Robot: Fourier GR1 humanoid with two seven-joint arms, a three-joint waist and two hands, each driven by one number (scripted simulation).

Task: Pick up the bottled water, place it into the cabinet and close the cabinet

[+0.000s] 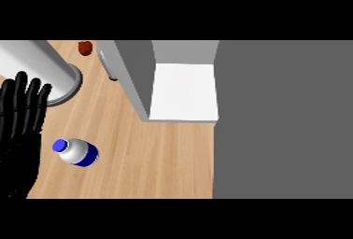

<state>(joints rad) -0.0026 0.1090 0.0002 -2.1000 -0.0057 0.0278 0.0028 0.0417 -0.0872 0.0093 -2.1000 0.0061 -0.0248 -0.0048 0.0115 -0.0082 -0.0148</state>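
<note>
The bottle point(76, 152) stands on the wooden worktop point(158, 158), toward the lower left. It has a blue cap that points up and to the left, a pale silvery body and a blue band round its far end. Nothing touches it; it rests on bare wood.

The left hand point(21, 121) shows at the left edge, black, with its fingers straight and pointing up the view. It is released and grasps nothing. Its fingertips reach up near a big silver cylinder point(38, 65), which stands at the upper left on a round grey base. The bottle stands just beside the hand, to its right, with a strip of wood between them. The right hand does not show at all.

The cabinet point(183, 91) sits at the upper middle, well apart from the bottle. Its door point(131, 77) is open, seen as a grey panel running down the cabinet's left side, and the white inside floor is bare to view. A pale handle point(109, 63) shows on the door's outer face, on the side toward the cylinder. To the right of the cabinet a plain dark grey surface point(283, 121) fills the rest of the view from top to bottom.

A small red thing point(85, 47) sits at the far edge of the worktop, between the cylinder and the door; I cannot tell what it is.
</note>
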